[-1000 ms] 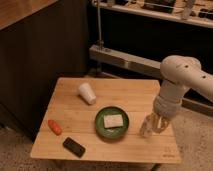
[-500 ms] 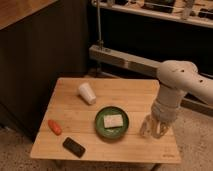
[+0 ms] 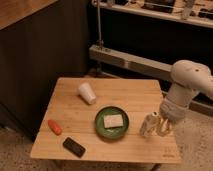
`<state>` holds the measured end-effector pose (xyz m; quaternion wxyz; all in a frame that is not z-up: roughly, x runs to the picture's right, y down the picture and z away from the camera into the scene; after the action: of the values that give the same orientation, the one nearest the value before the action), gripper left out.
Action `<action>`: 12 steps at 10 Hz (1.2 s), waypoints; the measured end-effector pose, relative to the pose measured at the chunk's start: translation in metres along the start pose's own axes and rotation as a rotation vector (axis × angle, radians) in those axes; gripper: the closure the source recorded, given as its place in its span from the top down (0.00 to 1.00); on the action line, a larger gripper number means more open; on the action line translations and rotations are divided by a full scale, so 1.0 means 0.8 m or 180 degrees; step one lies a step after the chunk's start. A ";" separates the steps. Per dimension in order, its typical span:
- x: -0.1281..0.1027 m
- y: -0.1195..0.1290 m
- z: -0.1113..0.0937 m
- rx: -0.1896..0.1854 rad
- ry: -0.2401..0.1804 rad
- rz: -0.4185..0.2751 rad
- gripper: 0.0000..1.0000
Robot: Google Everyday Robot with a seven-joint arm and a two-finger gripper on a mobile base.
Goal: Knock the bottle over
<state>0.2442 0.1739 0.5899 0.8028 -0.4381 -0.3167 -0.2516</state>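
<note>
Bottle (image 3: 147, 125) upright near desk (image 3: 67, 102) edge, mottled label, lettering too small to read. Tool (image 3: 163, 129) raised and closed; touching it or apart, cannot tell.

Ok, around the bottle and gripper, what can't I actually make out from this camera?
- Contact: the gripper, at the right end of the table, overlaps the bottle in the camera view; touching or apart, cannot tell.
- Arm: cut off by the right edge.
- Pale block on the green plate: too small to identify.
</note>
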 end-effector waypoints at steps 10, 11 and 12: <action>0.092 0.001 0.020 0.0425 -0.0516 -0.0329 0.04; 0.102 0.004 0.021 0.0473 -0.0526 -0.0332 0.04; 0.113 0.007 0.025 0.0512 -0.0538 -0.0320 0.04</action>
<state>0.3034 0.1827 0.6609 0.7921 -0.3756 -0.4240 -0.2274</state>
